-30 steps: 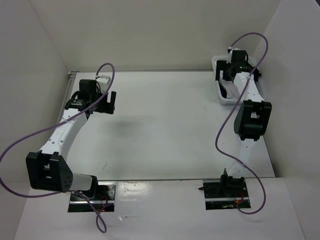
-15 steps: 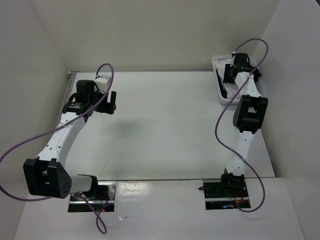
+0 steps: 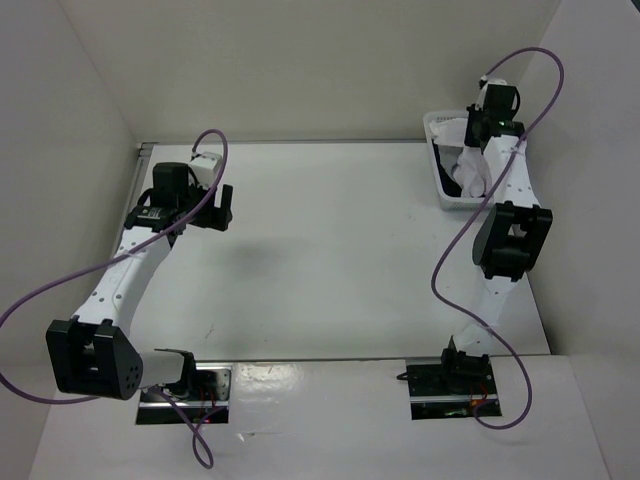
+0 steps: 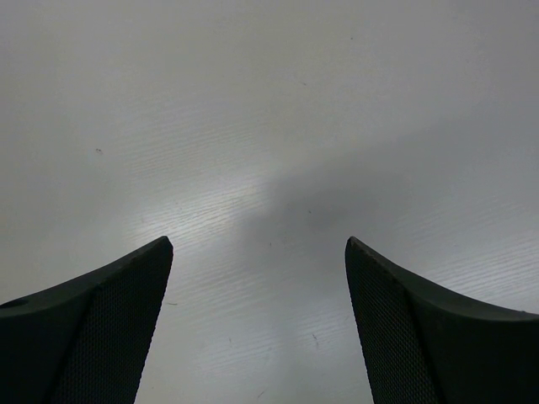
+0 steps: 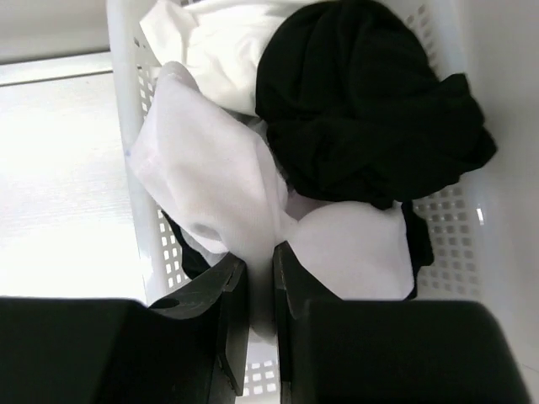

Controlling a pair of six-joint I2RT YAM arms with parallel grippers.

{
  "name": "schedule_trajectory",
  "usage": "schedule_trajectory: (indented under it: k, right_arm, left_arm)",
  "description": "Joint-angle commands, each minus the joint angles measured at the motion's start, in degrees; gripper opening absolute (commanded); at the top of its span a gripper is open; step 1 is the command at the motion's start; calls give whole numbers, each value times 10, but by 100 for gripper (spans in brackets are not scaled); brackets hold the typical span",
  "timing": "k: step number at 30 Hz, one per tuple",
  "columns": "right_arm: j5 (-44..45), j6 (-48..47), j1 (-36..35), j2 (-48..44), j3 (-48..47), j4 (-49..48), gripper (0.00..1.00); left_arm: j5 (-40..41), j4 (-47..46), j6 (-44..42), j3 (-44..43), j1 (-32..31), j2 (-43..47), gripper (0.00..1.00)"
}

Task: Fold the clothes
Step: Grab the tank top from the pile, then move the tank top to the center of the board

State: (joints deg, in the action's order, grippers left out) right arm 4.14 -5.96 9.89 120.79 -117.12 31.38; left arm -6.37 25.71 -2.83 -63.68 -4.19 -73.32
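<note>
Left pincer (image 4: 257, 244): fingers wide apart, nothing between them, only bare tabletop (image 4: 269, 101) below. In the top view it sits at left centre of the frame, over the left side of the tabletop, well apart from the basket.

Right arm reaches to the upper right of the top view, wrist over the white lattice basket (image 3: 437, 120) at the far right corner of the tabletop.

Right pincer (image 5: 259, 252): fingers nearly together, clamped on a fold of the white garment (image 5: 210, 185). The fabric runs straight down into the narrow gap between them.

Garment location: in the basket, left half of the wrist frame, bunched and crumpled, not flat. One bulge laps the basket's left wall (image 5: 126, 101).

Long axis, wrist view: diagonal, from upper left of the frame down to the pinch point at lower centre. A second lobe spreads right of the fingers toward lower right. Top view: a short white strip, long axis near vertical in the frame, its lower end toward the near end of the basket. Can't tell collar or hem, so no call on which end points where.

Black garment (image 5: 362, 109) fills the upper right of the basket, touching the white one along its right edge. More white cloth (image 5: 219, 34) at the far end of the basket; can't tell if it's the same piece.
</note>
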Motion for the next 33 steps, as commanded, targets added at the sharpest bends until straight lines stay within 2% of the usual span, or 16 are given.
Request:
schedule_trajectory:
  k: [1,3,4,5,12,13,14,16,17,19,22,25,26,27,30,33]
  right_arm:
    - [3,-18,-3,-35,2,10,20]
    - [3,-18,-3,-42,9,-4,13]
    - [3,-25,-3,-42,9,-4,1]
    - [10,-25,-9,-42,9,-4,0]
    - [-14,-30,-50,-56,-78,61,0]
    - [-21,-25,-60,-64,-113,83,0]
    - [-33,-25,-84,-78,-132,96,0]
    - [-38,-25,-112,-93,-189,118,0]
    - [-45,-25,-141,-100,-208,140,0]
    - [-61,-25,-167,-109,-258,161,0]
    - [-95,-13,-207,-115,-302,216,0]
    - [-130,-13,-232,-115,-301,241,0]
    - [-130,-13,-239,-115,-272,246,6]
    - [-138,-24,-253,-115,-248,246,17]
    - [-132,-48,-285,-155,-105,229,61]
    - [-116,-86,-321,-223,73,172,72]
  left_arm:
    - [-12,-15,-5,1,4,16,89]
    - [-12,-15,-5,1,4,16,89]
    - [-12,-15,-5,1,4,16,89]
    - [-12,-15,-5,1,4,16,89]
    - [-12,-15,-5,1,4,22,85]
    - [-12,-15,-5,1,4,28,83]
    - [-12,-9,-5,1,4,35,76]
    - [-7,-9,0,1,9,48,68]
    - [-7,-4,0,-5,9,54,59]
    - [-1,6,5,-5,15,73,52]
    - [14,7,11,-10,15,111,47]
    - [14,7,11,-4,15,149,47]
    - [14,13,5,-4,15,160,50]
    - [14,13,5,-4,15,160,52]
    - [-4,18,-7,10,15,166,56]
    - [-36,23,-13,23,15,172,59]
